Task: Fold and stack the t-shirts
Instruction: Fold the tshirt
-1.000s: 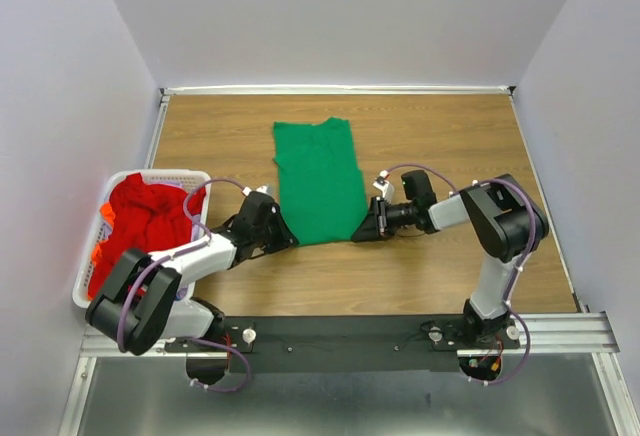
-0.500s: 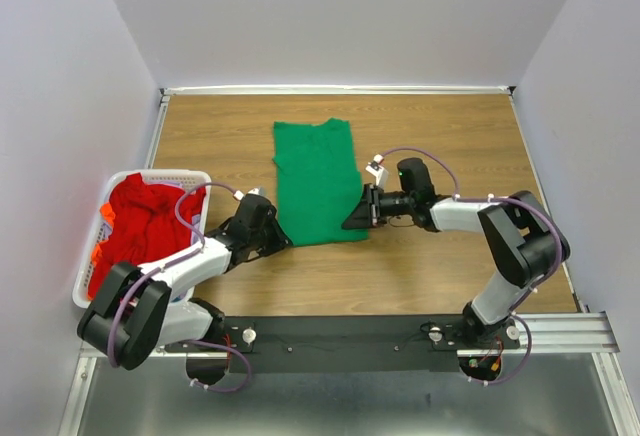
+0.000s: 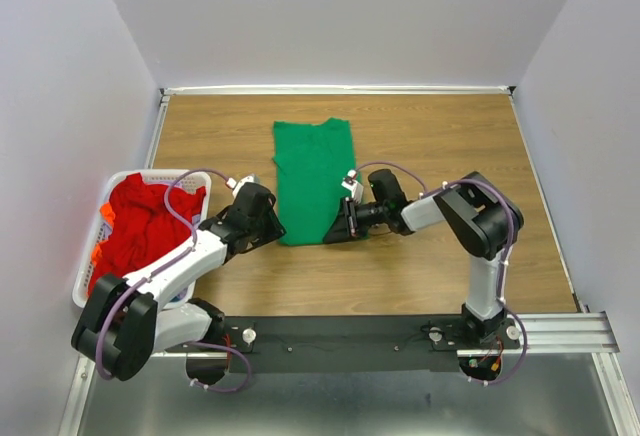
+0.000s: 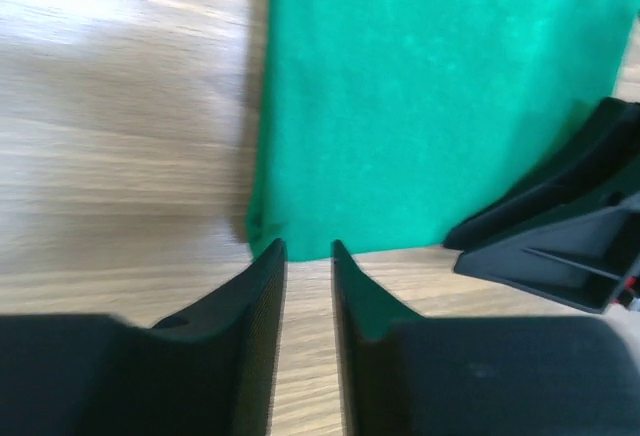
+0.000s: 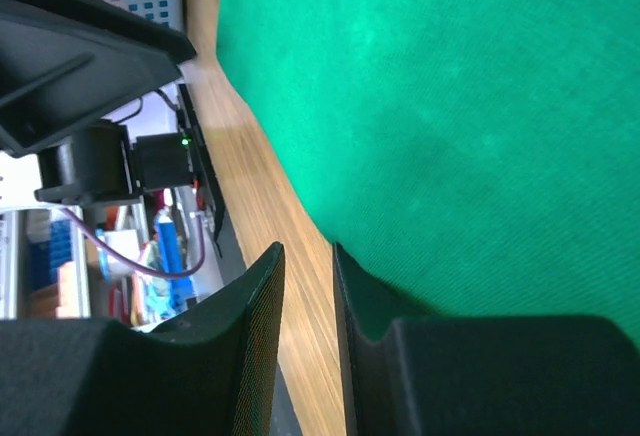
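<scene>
Green t-shirt [image 3: 314, 180] narrower (right side folded)

The shirt [image 3: 315, 181] on the table [image 3: 450, 126] is solid bright green — no print. The table is light brown wood grain. Red cloth [image 3: 140, 221] with orange bits fills a white slatted basket [image 3: 95, 266]. Black fingers [image 4: 250, 296] — plain, unmarked.

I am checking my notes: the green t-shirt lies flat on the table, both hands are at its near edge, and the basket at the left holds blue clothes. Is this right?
One detail is wrong: the basket holds red clothes, as the top external view shows. The green t-shirt, left hand and right hand are as stated.
</scene>
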